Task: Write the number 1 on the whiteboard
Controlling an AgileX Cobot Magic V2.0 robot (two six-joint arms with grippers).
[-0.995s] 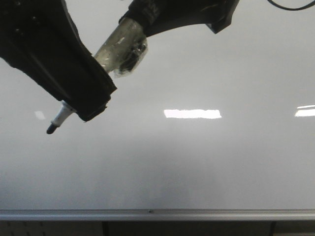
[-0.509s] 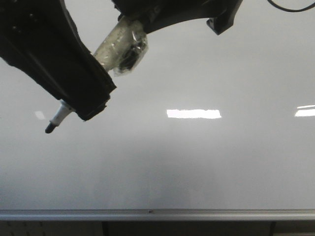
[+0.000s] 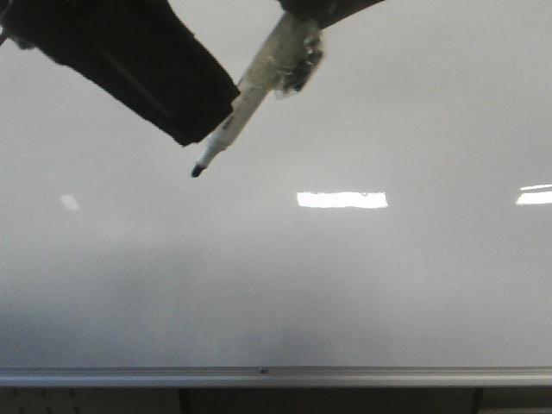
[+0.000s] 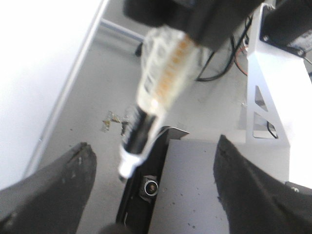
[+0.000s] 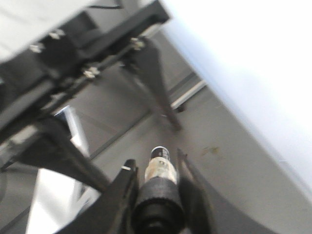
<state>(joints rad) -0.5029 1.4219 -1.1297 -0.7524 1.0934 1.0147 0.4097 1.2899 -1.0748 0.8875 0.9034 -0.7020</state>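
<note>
The whiteboard (image 3: 362,285) fills nearly the whole front view, pale grey and glossy, with its silver rail (image 3: 276,377) running along the lower edge. No black stroke of the number 1 can be made out on the visible part of the board; the upper left is covered by a dark arm (image 3: 129,60), so that patch cannot be checked.

A marker (image 3: 237,116) slants down from the top of the front view, its dark tip (image 3: 197,172) pointing to the lower left over the board. Its upper part is wrapped in crinkled clear tape (image 3: 289,56). Whether the tip touches the surface cannot be told from here.

In the right wrist view the right end effector (image 5: 155,173) has its two fingers (image 5: 124,187) closed tight on the marker body (image 5: 157,170), though the picture is blurred. The arm above it is cut off at the top of the front view.

In the left wrist view the left end effector (image 4: 153,170) stands wide apart, its dark fingers (image 4: 73,170) holding nothing. The taped marker (image 4: 161,83) appears between them, probably beyond them rather than touching.
</note>
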